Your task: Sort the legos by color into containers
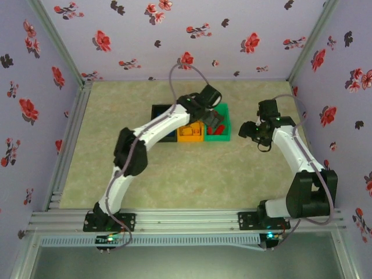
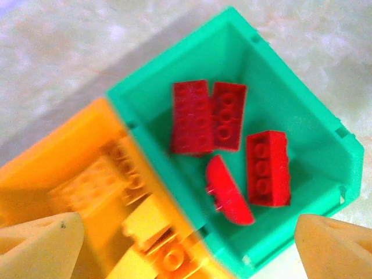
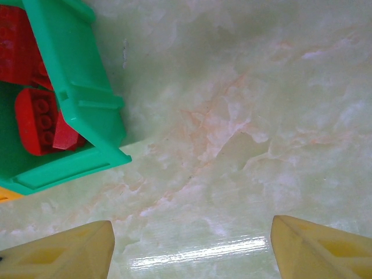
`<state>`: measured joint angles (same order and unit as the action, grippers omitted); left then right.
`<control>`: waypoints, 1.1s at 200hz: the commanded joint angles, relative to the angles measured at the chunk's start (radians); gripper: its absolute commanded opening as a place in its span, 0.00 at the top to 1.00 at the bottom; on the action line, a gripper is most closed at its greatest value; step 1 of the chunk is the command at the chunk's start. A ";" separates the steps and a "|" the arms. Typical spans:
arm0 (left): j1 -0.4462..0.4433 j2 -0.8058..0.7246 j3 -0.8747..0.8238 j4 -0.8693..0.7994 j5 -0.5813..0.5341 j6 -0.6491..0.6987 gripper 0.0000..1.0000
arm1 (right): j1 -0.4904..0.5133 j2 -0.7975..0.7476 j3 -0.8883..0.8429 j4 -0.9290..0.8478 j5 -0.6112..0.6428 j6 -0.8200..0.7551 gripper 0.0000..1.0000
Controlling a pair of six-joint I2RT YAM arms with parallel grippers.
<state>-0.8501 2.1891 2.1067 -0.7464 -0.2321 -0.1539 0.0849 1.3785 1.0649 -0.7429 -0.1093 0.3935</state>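
The three containers stand joined in a row: black bin point(image 1: 158, 111), orange bin point(image 1: 190, 135), green bin point(image 1: 224, 132). My left gripper point(image 1: 214, 119) hovers over the green and orange bins, open, with nothing between its fingers point(image 2: 40, 247). Below it, several red legos point(image 2: 190, 116) lie in the green bin point(image 2: 256, 70), one of them point(image 2: 228, 189) tilted on edge. Orange-yellow legos point(image 2: 148, 224) lie blurred in the orange bin point(image 2: 52, 157). My right gripper point(image 1: 249, 131) is open over bare table just right of the green bin point(image 3: 70, 75), where red legos point(image 3: 38, 119) show.
The marbled tabletop point(image 3: 244, 116) lies bare to the right of the bins. Floral walls point(image 1: 186, 35) close the table on three sides. A metal rail point(image 1: 186, 218) with both arm bases runs along the near edge.
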 commanded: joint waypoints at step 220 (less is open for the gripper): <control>0.538 -0.889 -0.553 -0.252 -0.148 -0.069 0.00 | -0.007 0.043 0.219 -0.009 0.111 -0.008 0.00</control>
<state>-0.3744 1.2976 1.5417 -0.9009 -0.3756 -0.1741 0.0849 1.4120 1.2423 -0.7124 -0.0692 0.3740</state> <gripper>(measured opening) 0.996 0.995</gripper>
